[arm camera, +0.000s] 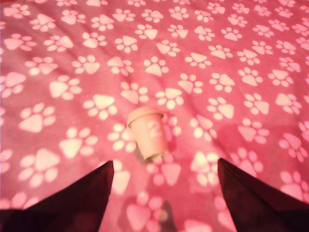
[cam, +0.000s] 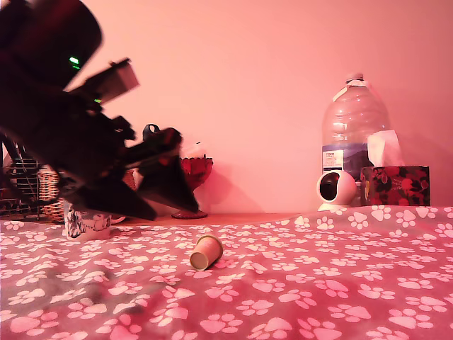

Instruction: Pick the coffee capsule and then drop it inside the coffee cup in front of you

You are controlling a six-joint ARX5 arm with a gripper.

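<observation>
Wrist view shows one coffee capsule lying before wide, empty jaws; exterior view, one coffee cup.

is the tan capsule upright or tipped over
Tipped over: the tiny pale tan tapered coffee capsule lies on its side on the pink paw-print cloth.

coffee capsule on tablecloth, coffee cup behind it, exterior view's left

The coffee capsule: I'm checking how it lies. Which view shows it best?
The wrist view: the coffee capsule lies on its side, large and unblocked, ahead of the open jaws. The exterior view shows it smaller, tipped over on the cloth.
</observation>
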